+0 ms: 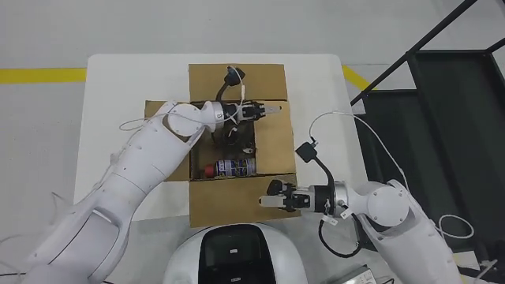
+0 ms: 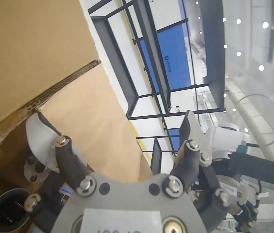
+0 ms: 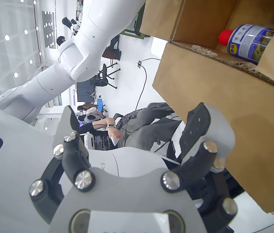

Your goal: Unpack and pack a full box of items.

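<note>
An open cardboard box stands mid-table with its right flap folded inward and the others outward. Inside lies a spray can with a red cap, its blue label clear in the right wrist view, beside a black cylinder. My left gripper hovers open over the box's far right side, close to the flaps, with nothing between its fingers. My right gripper is open at the near flap; one finger sits by the flap's edge, and nothing is held.
The box rests on a white table with bare room on its left. A black metal rack stands just off the table's right side. A white cable loops over the right arm.
</note>
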Robot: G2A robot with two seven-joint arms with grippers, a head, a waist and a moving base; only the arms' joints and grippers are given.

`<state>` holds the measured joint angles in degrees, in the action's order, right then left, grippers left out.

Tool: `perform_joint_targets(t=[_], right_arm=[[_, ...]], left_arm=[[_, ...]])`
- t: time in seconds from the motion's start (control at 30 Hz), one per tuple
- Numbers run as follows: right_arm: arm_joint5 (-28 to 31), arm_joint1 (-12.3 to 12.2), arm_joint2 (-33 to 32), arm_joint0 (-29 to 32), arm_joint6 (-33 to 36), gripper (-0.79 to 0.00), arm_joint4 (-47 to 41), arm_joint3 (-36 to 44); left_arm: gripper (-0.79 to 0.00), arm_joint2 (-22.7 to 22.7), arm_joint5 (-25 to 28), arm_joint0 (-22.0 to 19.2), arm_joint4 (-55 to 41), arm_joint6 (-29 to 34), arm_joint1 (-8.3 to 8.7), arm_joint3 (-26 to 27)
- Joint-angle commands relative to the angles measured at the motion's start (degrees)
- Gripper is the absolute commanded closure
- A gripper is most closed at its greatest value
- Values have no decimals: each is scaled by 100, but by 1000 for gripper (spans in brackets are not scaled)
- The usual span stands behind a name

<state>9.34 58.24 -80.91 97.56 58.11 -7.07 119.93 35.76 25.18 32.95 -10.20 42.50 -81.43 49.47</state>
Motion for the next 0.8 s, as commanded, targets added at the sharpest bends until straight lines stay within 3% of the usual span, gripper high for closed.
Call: perform_joint_targets(t=[0.0, 0.17, 0.43, 0.77], right_arm=[[-43, -3, 63, -44, 5, -785, 31, 10], [-157, -10, 218, -157, 32, -785, 106, 62], [-328, -28, 439, -290, 116, -785, 215, 101], [-513, -43, 148, -58, -769, -785, 264, 43]], left_arm=[[-785, 66, 262, -31, -225, 200, -21, -74], [-785, 185, 603, 6, -478, 431, -44, 70], [-785, 403, 626, 201, -740, 474, -32, 640], [-785, 272, 329, 274, -820, 804, -141, 933]])
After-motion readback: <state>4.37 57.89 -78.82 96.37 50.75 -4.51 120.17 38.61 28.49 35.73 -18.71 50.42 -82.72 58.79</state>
